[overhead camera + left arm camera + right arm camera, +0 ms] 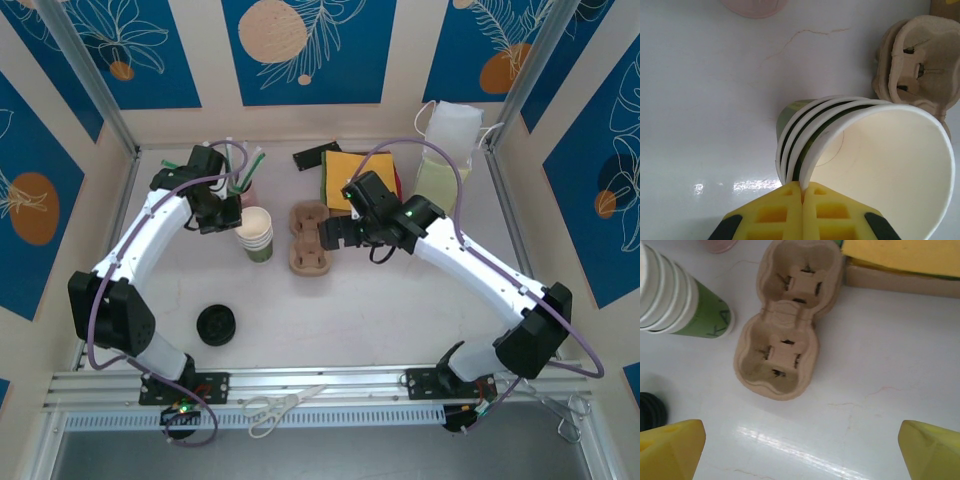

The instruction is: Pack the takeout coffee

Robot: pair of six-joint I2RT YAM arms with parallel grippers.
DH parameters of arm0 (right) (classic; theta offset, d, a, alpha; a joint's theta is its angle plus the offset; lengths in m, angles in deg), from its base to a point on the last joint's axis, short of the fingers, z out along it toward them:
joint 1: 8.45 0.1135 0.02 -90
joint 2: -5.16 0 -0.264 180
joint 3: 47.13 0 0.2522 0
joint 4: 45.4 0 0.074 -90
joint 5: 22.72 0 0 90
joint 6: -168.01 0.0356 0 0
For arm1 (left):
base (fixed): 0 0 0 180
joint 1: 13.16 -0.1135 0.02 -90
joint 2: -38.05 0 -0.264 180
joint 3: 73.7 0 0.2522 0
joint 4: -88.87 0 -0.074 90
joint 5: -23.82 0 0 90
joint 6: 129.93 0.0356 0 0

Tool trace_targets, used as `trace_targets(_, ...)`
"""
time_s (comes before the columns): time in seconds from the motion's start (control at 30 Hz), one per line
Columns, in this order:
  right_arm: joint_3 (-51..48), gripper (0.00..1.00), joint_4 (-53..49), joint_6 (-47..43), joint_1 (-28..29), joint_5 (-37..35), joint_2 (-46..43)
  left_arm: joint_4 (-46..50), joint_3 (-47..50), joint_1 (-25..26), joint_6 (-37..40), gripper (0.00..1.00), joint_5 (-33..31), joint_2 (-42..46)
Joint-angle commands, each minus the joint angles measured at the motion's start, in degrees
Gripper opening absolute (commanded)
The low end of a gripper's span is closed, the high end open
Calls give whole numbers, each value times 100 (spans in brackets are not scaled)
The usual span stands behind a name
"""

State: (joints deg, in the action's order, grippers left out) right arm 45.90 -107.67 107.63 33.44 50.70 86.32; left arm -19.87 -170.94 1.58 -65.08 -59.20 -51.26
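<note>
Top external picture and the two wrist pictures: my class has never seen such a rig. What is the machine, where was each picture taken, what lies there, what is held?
Two white robot arms are bolted at the table's near edge. The top picture looks down on both; each wrist picture comes from a camera on one arm, its yellow fingers at the bottom. On the table are a stack of green paper cups, a pulp cup carrier and a black lid. The left end effector is shut on the rim of the top cup. The right end effector is open, near the carrier.
</note>
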Motion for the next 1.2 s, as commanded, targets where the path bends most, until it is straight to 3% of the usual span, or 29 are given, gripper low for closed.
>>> trace_targets(0.0, 73, 99, 580, 389, -11, 911, 66, -50, 67, -51, 10, 0, 155, 159)
trace_targets(0.13, -80, 100, 1634, 1003, -190, 2165, 242, -98, 154, -46, 25, 0, 215, 194)
trace_targets(0.23, -62, 85, 2337, 1449, -249, 2868, 511, -115, 196, -49, 27, 0, 224, 226)
trace_targets(0.33, 186, 76, 2639, 1765, -260, 3309, 909, -125, 234, -48, 30, 0, 265, 256)
trace_targets(0.43, 430, 74, 2939, 2136, -269, 3674, 1291, -135, 269, -50, 27, 0, 282, 266)
trace_targets(0.87, 922, 70, 3517, 3189, -229, 4304, 2382, -188, 368, -49, 36, 0, 312, 286)
trace_targets(1.17, 1036, 69, 3480, 3343, -242, 4347, 2693, -195, 385, -42, 36, 0, 356, 283)
